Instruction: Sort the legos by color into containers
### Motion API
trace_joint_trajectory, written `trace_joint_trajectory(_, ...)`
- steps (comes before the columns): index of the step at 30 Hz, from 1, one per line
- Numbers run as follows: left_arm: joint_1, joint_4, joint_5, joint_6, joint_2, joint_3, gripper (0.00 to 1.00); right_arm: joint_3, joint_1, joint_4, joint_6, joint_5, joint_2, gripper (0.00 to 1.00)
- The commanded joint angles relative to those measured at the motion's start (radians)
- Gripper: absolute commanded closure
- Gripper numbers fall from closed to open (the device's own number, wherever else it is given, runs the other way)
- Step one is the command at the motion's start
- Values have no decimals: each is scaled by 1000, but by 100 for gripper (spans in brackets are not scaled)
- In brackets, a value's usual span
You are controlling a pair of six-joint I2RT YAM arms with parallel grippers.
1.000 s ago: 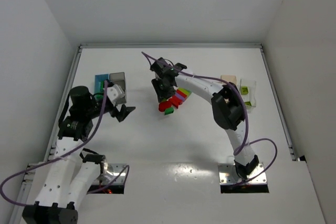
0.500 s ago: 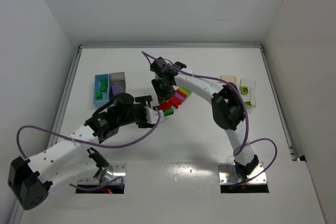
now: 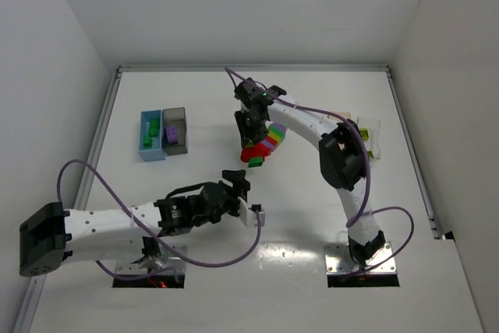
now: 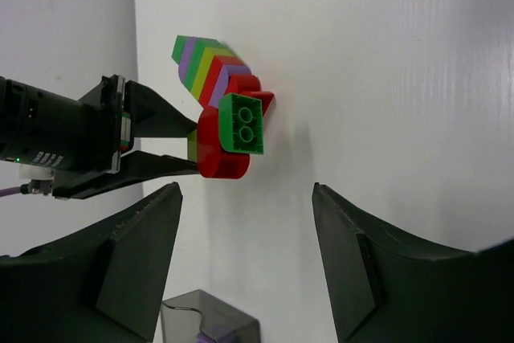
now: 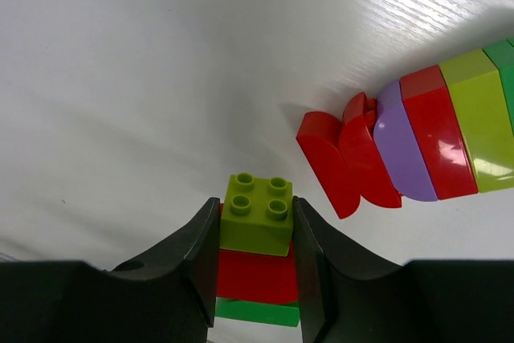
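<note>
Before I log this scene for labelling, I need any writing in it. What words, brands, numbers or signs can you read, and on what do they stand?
No text in these views can be read.
On the right arm's black wrist housing: faint white print, too small and blurred to read.
On the legos and the containers: no markings visible.
</note>
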Motion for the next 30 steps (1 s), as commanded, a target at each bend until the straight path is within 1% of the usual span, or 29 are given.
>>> trace_joint_trajectory(1, -70, 222, -167, 72, 12, -65, 28, 37, -4, -14, 41, -21, -69, 100)
trace_joint_trajectory(3, -114, 289, -199, 113, 26, -107, 28, 28, -4, -14, 61, -22, -80, 100)
trace_joint_trajectory(4, -125, 356, -224, 127, 41, -120, 28, 14, -4, -14, 61, -22, -94, 100)
trace_joint_trajectory(5, -134, 388, -236, 146, 61, -152, 28, 14, 5, -14, 78, 0, -94, 100)
trace_joint_trajectory(6, -153, 428, -247, 191, 70, -176, 28, 14, 5, -14, 87, 0, -104, 100)
trace_joint_trajectory(7, -153, 521, -267, 218, 79, -202, 28, 14, 14, -14, 87, 9, -104, 100)
trace_joint_trajectory(8, -168, 557, -267, 238, 89, -226, 27, 14, 14, -14, 96, 9, -104, 100)
trace_joint_trajectory(12, -177, 583, -277, 250, 107, -250, 27, -19, 34, -3, 115, 0, -144, 100)
trace_joint_trajectory(15, -177, 651, -287, 282, 127, -263, 27, -68, 34, 7, 153, 0, -175, 100)
trace_joint_trajectory(16, -177, 662, -287, 282, 138, -263, 27, -88, 43, 8, 165, -24, -175, 100)
trace_joint_trajectory(21, -177, 734, -287, 327, 171, -263, 24, -89, 43, 17, 185, -60, -166, 100)
trace_joint_trajectory(23, -177, 734, -296, 327, 187, -263, 24, -75, 43, 8, 185, -74, -157, 100)
trace_joint_trajectory(27, -177, 744, -316, 318, 237, -243, 18, -50, 43, 8, 185, -84, -147, 100)
trace_joint_trajectory(30, -177, 757, -328, 308, 263, -233, 17, -50, 43, -2, 185, -95, -147, 100)
